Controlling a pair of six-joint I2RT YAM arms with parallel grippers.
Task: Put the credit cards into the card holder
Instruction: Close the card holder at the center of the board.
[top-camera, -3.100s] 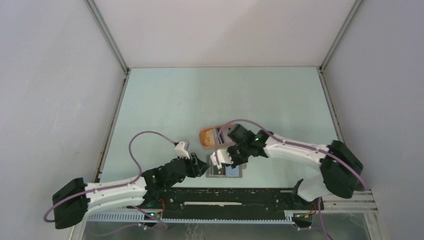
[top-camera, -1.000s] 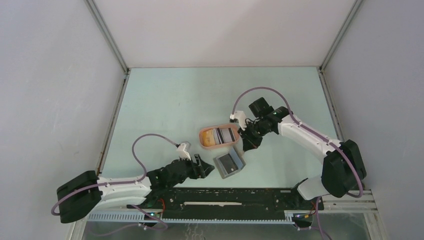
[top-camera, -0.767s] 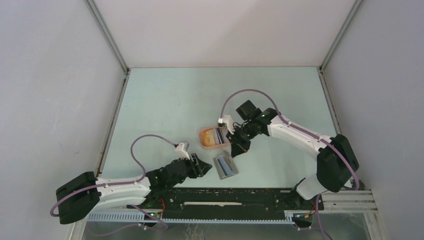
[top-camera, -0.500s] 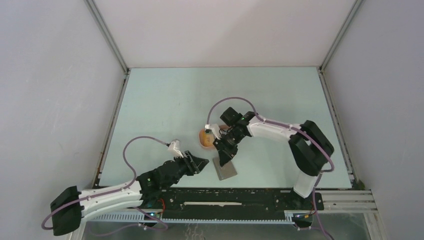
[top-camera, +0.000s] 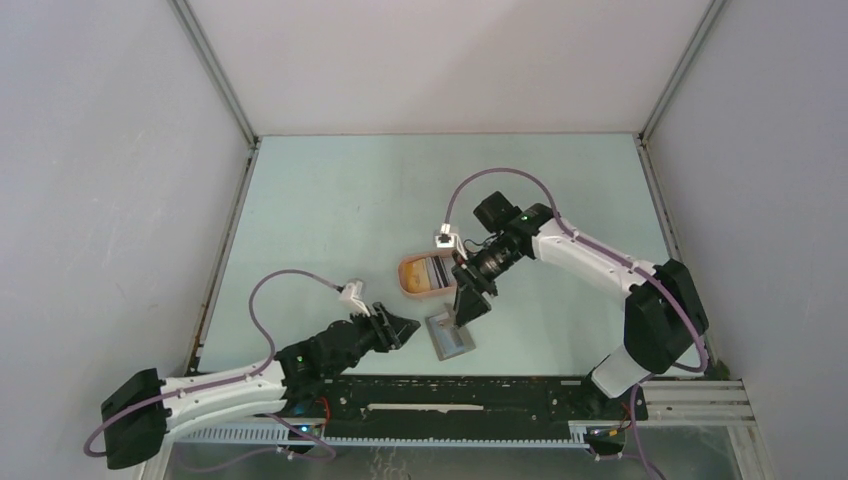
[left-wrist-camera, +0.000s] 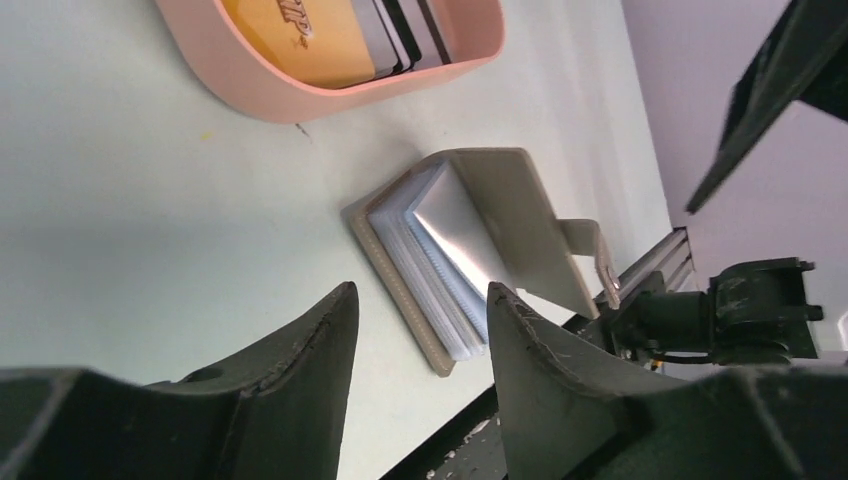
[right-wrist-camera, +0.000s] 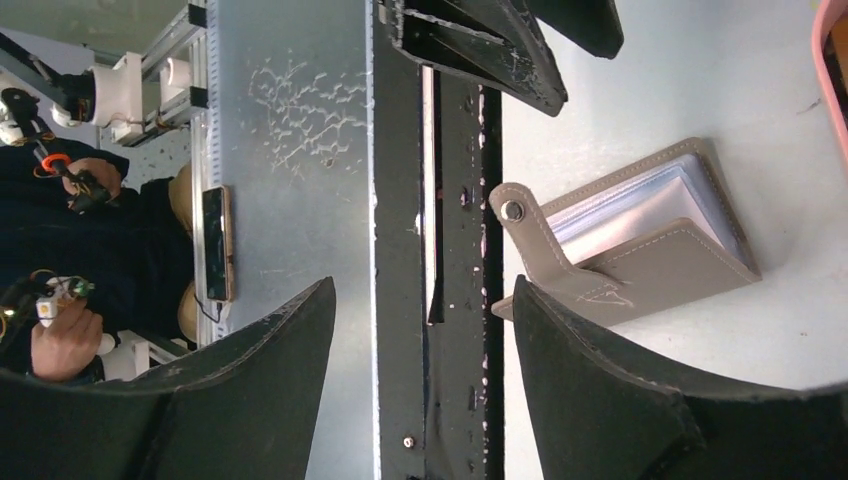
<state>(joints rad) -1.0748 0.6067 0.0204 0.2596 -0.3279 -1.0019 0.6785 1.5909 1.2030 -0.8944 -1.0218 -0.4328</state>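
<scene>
**Both grippers empty; holder ajar by the rail**

Hidden: in my left wrist view the frame's top edge cuts off the cards (left-wrist-camera: 300, 30). From above, my right gripper (top-camera: 468, 298) covers the right end of the tray (left-wrist-camera: 330, 95). I cannot tell whether the clear sleeves (left-wrist-camera: 440, 230) of the holder (left-wrist-camera: 500, 220) carry any card.

Surroundings: the peach tray lies just beyond the holder. The black rail (right-wrist-camera: 440, 200) runs along the holder's near side.

Holder: grey, lying on the table (top-camera: 350, 200), cover lifted partway, tab (right-wrist-camera: 512, 212) toward the rail.

Cards: one yellow, others pale grey with black stripes, all in the tray.

My left gripper (left-wrist-camera: 420, 295) is partly open and empty, just short of the holder. My right gapes wide and empty, near the holder on the tray side.
</scene>
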